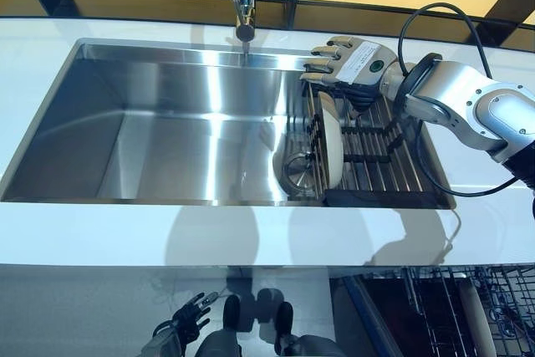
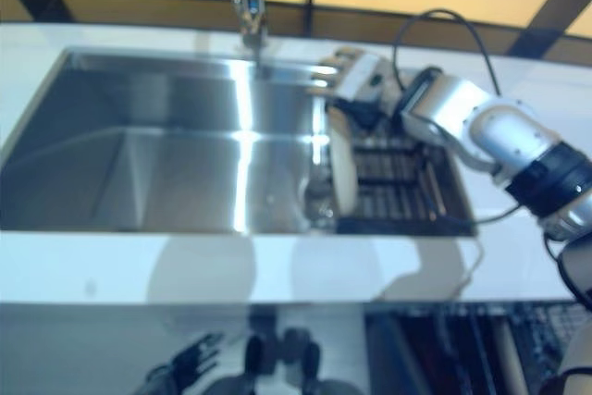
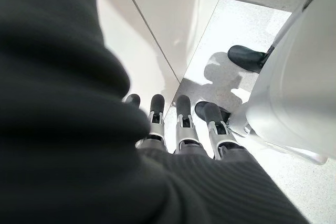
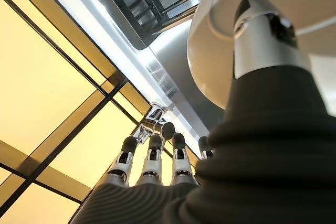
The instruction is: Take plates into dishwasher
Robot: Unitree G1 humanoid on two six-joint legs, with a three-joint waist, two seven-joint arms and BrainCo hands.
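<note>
Fingers (image 1: 328,58) of the right hand (image 1: 355,63) are straight and spread, holding nothing, poised above the top edge of the plate (image 1: 330,135); its thumb (image 4: 262,30) reaches toward the plate's face. Nearest the robot, the left hand (image 1: 185,322) hangs relaxed and open below the bench (image 1: 251,236), idle. Farther on, the plate stands on edge in the dark rack (image 1: 380,165) at the sink's (image 1: 167,123) right end, its long axis running front to back, directly beneath the right hand.
</note>
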